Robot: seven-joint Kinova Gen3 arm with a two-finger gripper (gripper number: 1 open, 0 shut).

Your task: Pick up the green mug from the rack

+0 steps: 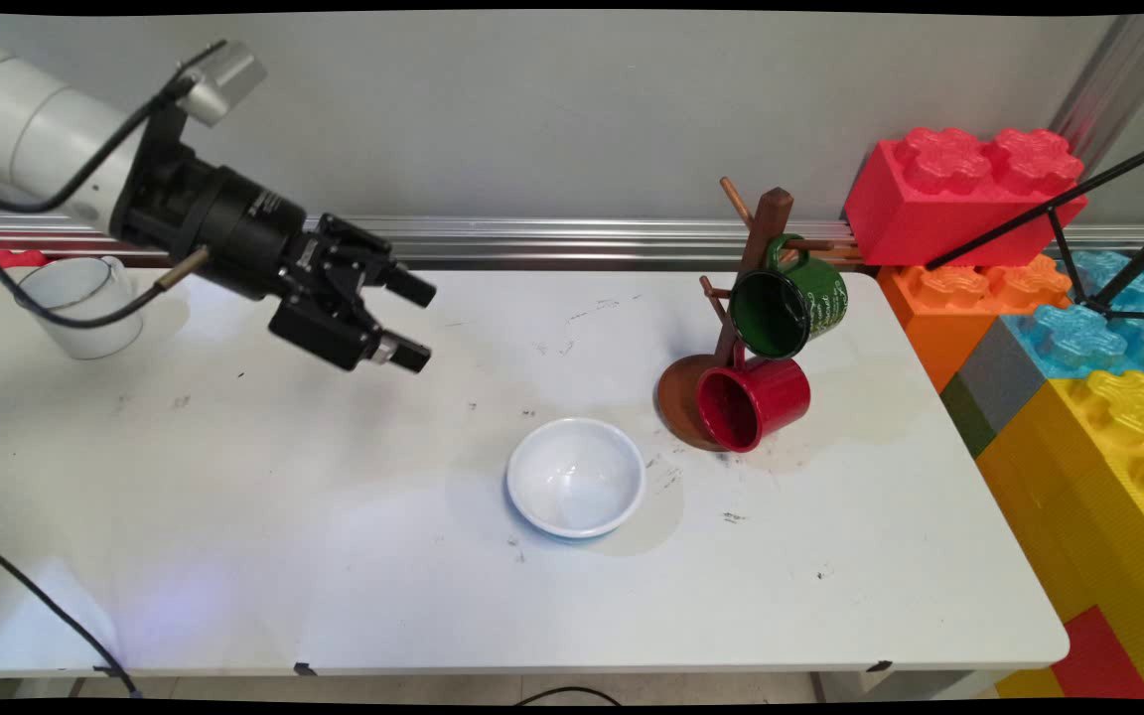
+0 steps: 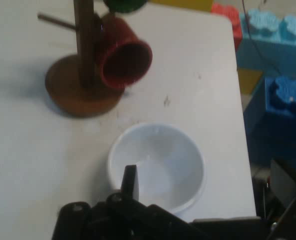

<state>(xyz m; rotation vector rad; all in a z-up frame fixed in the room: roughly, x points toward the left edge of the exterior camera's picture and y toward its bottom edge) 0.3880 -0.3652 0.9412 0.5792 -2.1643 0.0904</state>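
My gripper (image 1: 420, 321) hangs open above the table's left-middle, holding nothing, its two fingers spread wide apart and pointing right. A white bowl (image 1: 576, 477) sits empty on the table, down and to the right of the gripper; in the hand view the white bowl (image 2: 157, 167) lies just beyond one fingertip (image 2: 131, 181). A wooden mug tree (image 1: 746, 298) stands to the bowl's right with a green mug (image 1: 787, 303) and a red mug (image 1: 751, 399) hanging on its pegs. The hand view shows the mug tree (image 2: 83, 75) and the red mug (image 2: 124, 59) farther off.
A white enamel mug (image 1: 80, 306) stands at the table's far left behind the arm. Large toy bricks in red (image 1: 964, 194), orange, blue and yellow are stacked past the table's right edge. A black tripod leg (image 1: 1059, 214) crosses in front of them.
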